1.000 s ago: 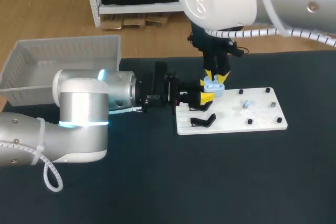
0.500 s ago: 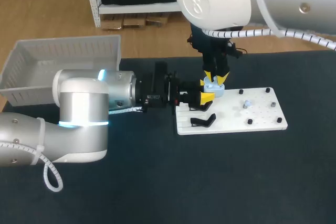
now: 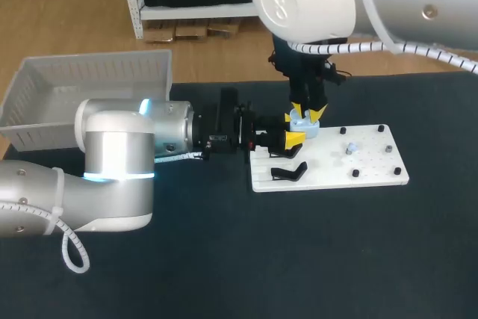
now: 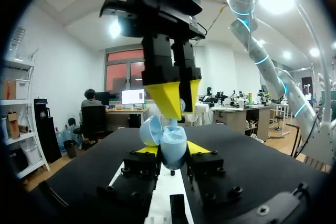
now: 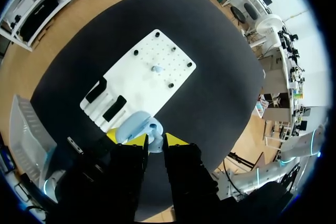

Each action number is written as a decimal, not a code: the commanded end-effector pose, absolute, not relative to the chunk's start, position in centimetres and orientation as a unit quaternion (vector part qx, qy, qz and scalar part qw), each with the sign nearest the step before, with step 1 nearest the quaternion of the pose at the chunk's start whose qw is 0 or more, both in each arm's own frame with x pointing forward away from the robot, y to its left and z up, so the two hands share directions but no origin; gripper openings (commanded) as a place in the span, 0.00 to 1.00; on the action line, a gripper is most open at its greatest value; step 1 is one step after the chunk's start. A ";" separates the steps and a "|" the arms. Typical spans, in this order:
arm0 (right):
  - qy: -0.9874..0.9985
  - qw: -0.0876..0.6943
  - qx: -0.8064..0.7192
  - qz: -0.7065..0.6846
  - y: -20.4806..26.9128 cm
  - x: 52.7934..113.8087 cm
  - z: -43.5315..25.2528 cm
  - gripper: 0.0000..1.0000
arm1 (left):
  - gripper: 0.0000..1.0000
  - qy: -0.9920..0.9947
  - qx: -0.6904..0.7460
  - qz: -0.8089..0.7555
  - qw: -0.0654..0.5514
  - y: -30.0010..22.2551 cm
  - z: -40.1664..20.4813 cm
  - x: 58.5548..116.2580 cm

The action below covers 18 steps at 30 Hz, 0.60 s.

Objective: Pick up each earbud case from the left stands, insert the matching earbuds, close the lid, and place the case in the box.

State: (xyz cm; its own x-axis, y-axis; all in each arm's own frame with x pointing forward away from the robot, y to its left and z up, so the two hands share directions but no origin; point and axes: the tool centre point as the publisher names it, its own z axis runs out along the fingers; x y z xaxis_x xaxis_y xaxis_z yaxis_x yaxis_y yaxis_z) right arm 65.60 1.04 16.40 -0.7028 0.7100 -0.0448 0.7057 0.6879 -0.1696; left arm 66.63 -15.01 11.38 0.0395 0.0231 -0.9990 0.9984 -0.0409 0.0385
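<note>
Two sets of fingers are meeting at the far-left corner of the white board [image 3: 373, 166], which is lying on the dark tabletop [image 3: 299, 259]. The left fingers [image 3: 293, 140], reaching in level from the side, are pinching the pale blue earbud case [image 3: 302, 129] between their yellow tips. In the left wrist view one tip is pressing on each flank of the earbud case [image 4: 173, 148], and its lid [image 4: 150, 129] is standing open, tilted back to one side.

The right fingers [image 3: 317, 113] are pointing straight down onto the case from above. They are standing close together with only a narrow gap, and they seem to be gripping a small pale earbud [image 4: 173, 123] whose lower end is sitting at the case's open mouth. In the right wrist view that earbud [image 5: 154, 128] is showing just ahead of the right fingers [image 5: 176, 140], right beside the open lid.

The other earbud [image 3: 349, 147] is sitting on a peg near the middle of the board, well apart from both arms. The black stands [image 3: 287, 172] are lying on the board's left edge, just beside the left fingers. The box [image 3: 89, 72] is resting at the tabletop's far left.
</note>
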 end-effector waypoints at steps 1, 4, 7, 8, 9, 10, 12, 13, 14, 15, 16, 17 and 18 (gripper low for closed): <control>-0.918 0.012 -0.387 0.087 1.0 65.6 16.4 0.00 | 0.00 0.484 0.525 -0.494 0.496 -15.0 11.2 66.6; -0.918 0.012 -0.388 0.086 1.0 65.7 16.4 0.00 | 0.00 0.484 0.525 -0.494 0.496 -15.0 11.2 66.6; -0.918 0.012 -0.388 0.086 1.0 65.7 16.4 0.00 | 0.00 0.484 0.525 -0.494 0.496 -15.0 11.2 66.6; -0.918 0.013 -0.388 0.086 1.0 65.7 16.4 0.00 | 0.00 0.484 0.525 -0.494 0.496 -15.0 11.2 66.6; -0.918 0.014 -0.388 0.086 1.0 65.7 16.4 0.00 | 0.00 0.484 0.525 -0.494 0.496 -15.0 11.2 66.6; -0.918 0.014 -0.388 0.086 1.0 65.7 16.4 0.00 | 0.00 0.484 0.525 -0.494 0.496 -15.0 11.2 66.6; -0.917 0.015 -0.388 0.086 1.0 65.7 16.3 0.00 | 0.00 0.484 0.525 -0.494 0.496 -15.0 11.2 66.6; -0.917 0.015 -0.388 0.086 1.0 65.7 16.3 0.00 | 0.00 0.484 0.525 -0.494 0.496 -15.0 11.2 66.6; -0.917 0.015 -0.388 0.086 1.0 65.7 16.3 0.00 | 0.00 0.484 0.525 -0.494 0.496 -15.0 11.2 66.6; -0.917 0.015 -0.388 0.086 0.9 65.7 16.3 0.00 | 0.00 0.484 0.525 -0.494 0.496 -15.0 11.2 66.6; -0.917 0.015 -0.389 0.086 0.9 65.7 16.2 0.00 | 0.00 0.484 0.525 -0.494 0.496 -15.0 11.2 66.6; -0.917 0.015 -0.389 0.086 0.9 65.8 16.2 0.00 | 0.00 0.484 0.525 -0.494 0.496 -15.0 11.2 66.6; -0.917 0.015 -0.389 0.086 0.9 65.8 16.2 0.00 | 0.00 0.484 0.525 -0.494 0.496 -15.0 11.2 66.6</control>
